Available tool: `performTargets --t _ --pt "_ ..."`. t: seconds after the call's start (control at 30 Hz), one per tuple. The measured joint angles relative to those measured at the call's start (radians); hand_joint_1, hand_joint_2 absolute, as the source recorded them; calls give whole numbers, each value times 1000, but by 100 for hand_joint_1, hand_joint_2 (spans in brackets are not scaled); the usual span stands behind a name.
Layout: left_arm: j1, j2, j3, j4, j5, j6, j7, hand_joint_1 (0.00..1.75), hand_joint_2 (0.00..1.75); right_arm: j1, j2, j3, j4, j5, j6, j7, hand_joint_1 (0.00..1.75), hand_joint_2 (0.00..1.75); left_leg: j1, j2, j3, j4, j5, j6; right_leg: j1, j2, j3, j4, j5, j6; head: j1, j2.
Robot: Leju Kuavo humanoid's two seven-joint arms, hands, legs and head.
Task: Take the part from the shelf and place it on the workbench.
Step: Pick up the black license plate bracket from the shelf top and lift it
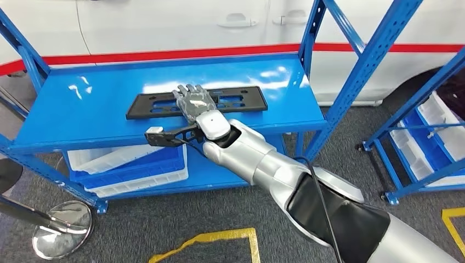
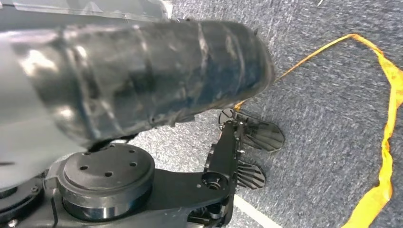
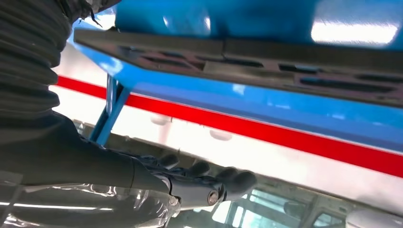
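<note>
We judge the task to be at its first stage. The part (image 1: 197, 103) lies flat on the top deck of the blue shelf (image 1: 82, 118), near the middle and a little toward the front edge, so nothing has been lifted or carried yet. The worktop that should receive it is not something we can pick out here.

The right robot hand (image 1: 193, 102) reaches over the shelf's front edge and lies over the middle of the part, fingers stretched forward and spread. In the right wrist view the right robot hand's fingers (image 3: 228, 179) look extended and apart from the part's surface, with pale background showing between them. We read this hand as released, holding nothing; whether the palm touches the part we cannot tell. Of the left robot hand we cannot tell the state: its wrist view looks down at grey carpet (image 2: 332, 95) with yellow tape (image 2: 387, 142).

Left to do, as we judge it: close on the part, lift it off the shelf, take it to the worktop and set it down.

The part is a long, flat, black rectangular plate with several slots cut through it. It looks thin and rigid, probably plastic, and lies flush on the deck, so getting fingers under an edge may be awkward.
</note>
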Motion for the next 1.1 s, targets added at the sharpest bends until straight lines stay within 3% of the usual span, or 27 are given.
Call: performTargets --t 0.1,0.13,0.17,0.23,0.3,0.33,0.43,0.5,0.6,0.63,0.67,0.7,0.77,0.83,0.93,1.0,1.03,1.1 --pt "-2 0 0 0 0 -1 -1 0 0 11 0 0 2 0 -1 0 0 175 1 0 10 -2 -6 10 -3 -2 -99 184 -73 7 1 0" --pt "-2 0 0 0 0 -2 -1 0 0 17 0 0 3 0 -1 0 0 175 1 0 12 0 -10 11 -3 -3 -125 222 -76 8 1 0" --pt "-1 0 0 0 0 -2 -1 0 0 22 0 0 4 0 -1 0 0 175 1 -1 14 3 -14 10 -4 -3 -133 223 -60 8 2 0" --pt "0 0 0 0 0 -3 -2 0 0 27 0 0 6 0 -1 0 0 175 1 -3 19 11 -24 6 -5 -4 -95 119 14 5 2 0" --pt "-1 0 0 0 1 -5 -4 0 0 27 0 0 6 -1 -1 0 0 175 -2 -5 20 22 -36 -2 -3 -3 -39 3 61 -3 1 0" --pt "-1 0 0 0 1 -5 -5 0 0 28 1 0 6 -2 0 0 0 175 -3 -5 19 25 -40 -7 -1 -2 -25 -26 65 -7 1 0" --pt "0 2 0 0 2 -5 -6 0 0 33 2 0 7 -4 0 0 0 175 -2 -4 19 24 -45 -20 -1 1 -18 -41 60 -19 1 0" --pt "0 3 0 0 2 -5 -7 0 0 34 3 0 8 -5 0 0 0 175 -1 -2 6 58 -69 -30 -6 0 -9 -50 60 -28 -2 0" --pt "-1 4 0 0 2 -5 -7 0 0 37 3 0 8 -5 0 0 0 175 2 -2 -82 231 -140 -42 -7 -1 2 -53 56 -37 -4 0" --pt "0 4 0 0 2 -5 -7 0 0 39 3 0 8 -5 0 0 0 175 3 -1 -114 281 -150 -45 -7 -1 4 -53 53 -38 -4 0" --pt "1 4 0 0 2 -5 -7 0 0 42 3 0 8 -5 0 0 0 175 4 -1 -130 298 -140 -46 -7 -1 7 -53 51 -38 -4 0" --pt "2 4 0 0 2 -5 -7 0 0 43 3 0 8 -5 0 0 0 175 5 -1 -128 278 -113 -47 -7 0 10 -53 48 -38 -4 0" --pt "1 5 0 0 2 -4 -7 0 0 44 4 0 8 -6 0 0 0 175 6 0 -77 150 -33 -44 -8 2 21 -53 40 -34 -4 0" --pt "0 5 0 0 3 -2 -6 0 0 42 4 0 8 -7 1 0 0 175 2 0 -26 43 4 -38 -5 3 26 -53 34 -26 -5 0" --pt "-1 5 0 0 5 1 -3 0 0 43 4 0 8 -7 2 0 0 175 0 -2 -12 16 -4 -23 -1 3 27 -56 31 -12 -4 0" --pt "0 5 0 0 6 2 -2 0 0 43 4 0 8 -7 2 0 0 175 4 -2 -4 9 -4 -12 0 1 18 -31 12 -2 -3 0" --pt "0 5 0 0 7 3 -2 0 0 43 4 0 8 -7 2 0 0 175 6 -1 0 6 -4 -6 0 -1 -1 10 -10 1 -2 0" --pt "-1 5 0 0 10 3 -2 0 0 46 4 0 9 -8 2 -1 0 175 4 -1 5 5 -8 3 -2 -3 -68 141 -64 4 -1 0"
